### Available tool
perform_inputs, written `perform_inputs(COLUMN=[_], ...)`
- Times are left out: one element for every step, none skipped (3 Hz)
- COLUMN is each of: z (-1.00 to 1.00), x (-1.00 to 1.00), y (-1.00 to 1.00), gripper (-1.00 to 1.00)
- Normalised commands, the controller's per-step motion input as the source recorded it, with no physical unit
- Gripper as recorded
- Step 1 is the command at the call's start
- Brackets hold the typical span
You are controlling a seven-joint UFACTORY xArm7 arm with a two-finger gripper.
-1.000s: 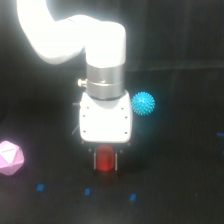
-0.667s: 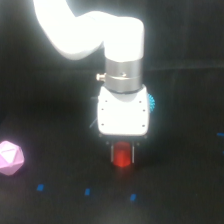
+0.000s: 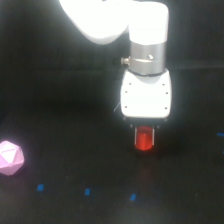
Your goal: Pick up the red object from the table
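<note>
The red object (image 3: pixel 145 139), a small red-orange stubby block, hangs between the two short dark fingers under the white wrist housing of the arm (image 3: pixel 146 95). My gripper (image 3: pixel 145 144) is shut on it, and the fingers cover its sides. It appears to be held a little above the black table (image 3: pixel 60 115), though the gap beneath it is hard to judge. The arm fills the upper middle of the exterior view.
A pale pink faceted polyhedron (image 3: pixel 10 157) lies at the exterior view's far left. Small blue marks (image 3: pixel 87 191) dot the table along the bottom, and another shows at the right edge.
The arm has carried the red object toward the exterior view's right and upward in the frame. The cyan spiky ball seen earlier is now hidden behind the arm.
</note>
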Motion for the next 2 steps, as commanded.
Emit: perform_inputs(z=[1.00,1.00], x=[0.06,0.33], y=[0.76,0.90], gripper=[-0.89,-1.00])
